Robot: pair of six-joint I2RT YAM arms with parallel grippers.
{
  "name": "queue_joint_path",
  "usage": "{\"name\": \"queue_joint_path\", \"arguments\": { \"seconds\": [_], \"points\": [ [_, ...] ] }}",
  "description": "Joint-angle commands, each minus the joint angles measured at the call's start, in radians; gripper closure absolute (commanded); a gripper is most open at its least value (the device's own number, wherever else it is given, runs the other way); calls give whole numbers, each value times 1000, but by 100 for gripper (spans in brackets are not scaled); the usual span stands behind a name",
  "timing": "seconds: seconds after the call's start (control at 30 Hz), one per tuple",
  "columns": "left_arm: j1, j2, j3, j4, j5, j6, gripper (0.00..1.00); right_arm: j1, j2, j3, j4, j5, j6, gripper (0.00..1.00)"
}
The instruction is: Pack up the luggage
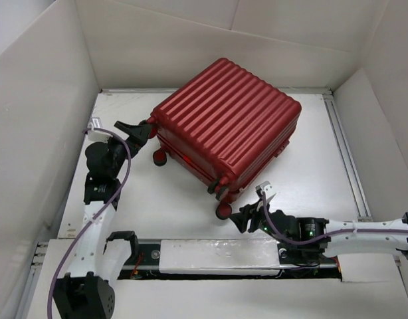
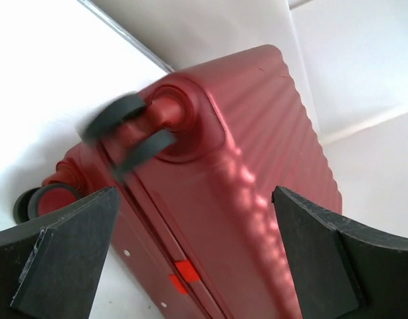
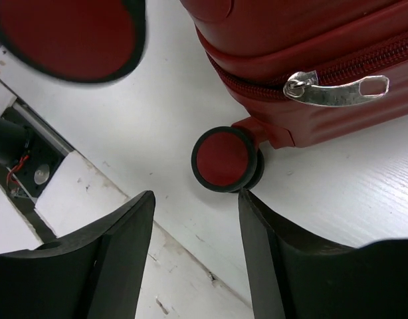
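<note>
The luggage [image 1: 227, 123], a dark red ribbed hard-shell suitcase, lies closed and flat on the white table, its wheels toward the arms. My left gripper [image 1: 139, 131] is open at its left wheel corner; in the left wrist view the shell [image 2: 250, 199] fills the space between the fingers, with a dark wheel [image 2: 127, 129] above. My right gripper [image 1: 247, 217] is open and empty just below the near wheel [image 1: 224, 210]. The right wrist view shows that red-hubbed wheel [image 3: 225, 159] beyond the fingertips and the silver zipper pull [image 3: 337, 88] on the shut zipper.
White walls enclose the table on the left, back and right. A metal rail [image 1: 347, 156] runs along the table's right side. A white strip [image 1: 220, 256] and a cable gap lie along the near edge between the arm bases.
</note>
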State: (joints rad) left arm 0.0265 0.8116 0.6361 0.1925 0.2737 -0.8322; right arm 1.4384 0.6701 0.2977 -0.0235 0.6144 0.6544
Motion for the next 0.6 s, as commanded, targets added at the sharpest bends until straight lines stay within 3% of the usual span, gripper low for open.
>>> {"name": "queue_joint_path", "arguments": {
  "seconds": [0.0,0.13,0.43,0.57],
  "points": [
    [70,83,-78,202,190,-45,0,-4,-9,-6,10,4,-19,40],
    [167,191,-104,358,327,-117,0,-4,-9,-19,10,-5,5,39],
    [167,354,-24,467,386,-177,0,-4,11,-19,10,-15,5,39],
    [167,445,-24,593,426,-254,0,-4,29,-19,10,-15,5,39]
  ]
}}
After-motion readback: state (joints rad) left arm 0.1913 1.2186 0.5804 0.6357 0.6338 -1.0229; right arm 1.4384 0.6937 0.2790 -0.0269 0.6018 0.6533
